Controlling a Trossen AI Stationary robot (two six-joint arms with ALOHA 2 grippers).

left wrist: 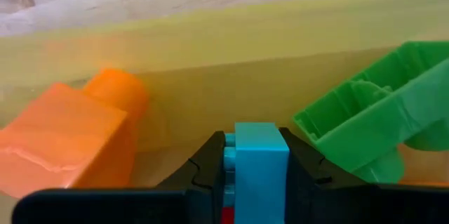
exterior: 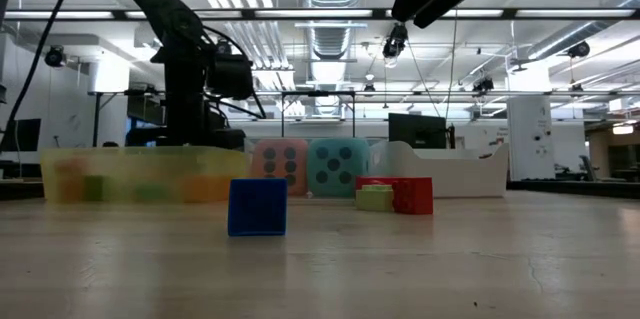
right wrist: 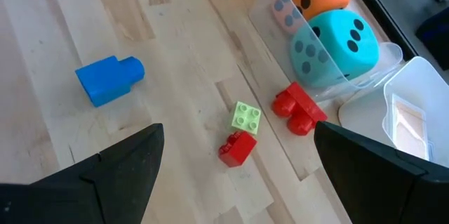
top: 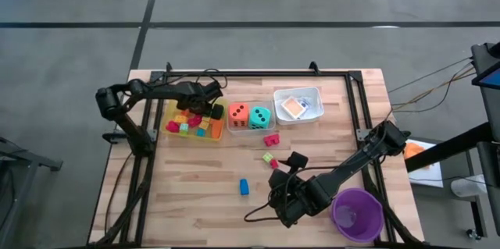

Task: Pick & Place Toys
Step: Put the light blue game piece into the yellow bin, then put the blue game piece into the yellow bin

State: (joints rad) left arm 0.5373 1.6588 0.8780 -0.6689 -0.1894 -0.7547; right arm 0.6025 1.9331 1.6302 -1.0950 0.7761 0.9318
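My left gripper (top: 208,109) reaches down into the yellow tray (top: 173,129) at the far left and is shut on a light blue block (left wrist: 261,155). An orange block (left wrist: 62,142) and a green block (left wrist: 379,122) lie beside it in the tray. My right gripper (top: 286,168) hangs open above the table, right of centre. Under it on the bare wood lie a blue block (right wrist: 109,80), a light green block (right wrist: 246,117) and two red blocks (right wrist: 237,147) (right wrist: 298,107). An orange die (top: 238,114) and a teal die (top: 260,116) sit in a clear tray. My left gripper pinches the light blue block between its two fingers by two opposite sides (left wrist: 242,159). The fingers come steeply from above, pointing down into the yellow tray. The block stands straight between the fingers; the gripper hides its lower end.
A white tray (top: 298,104) with flat cards stands at the far right of the row of trays. A purple cup (top: 358,214) stands near the table's front right corner, beside my right arm. A black frame (top: 355,104) runs along the table's edges.
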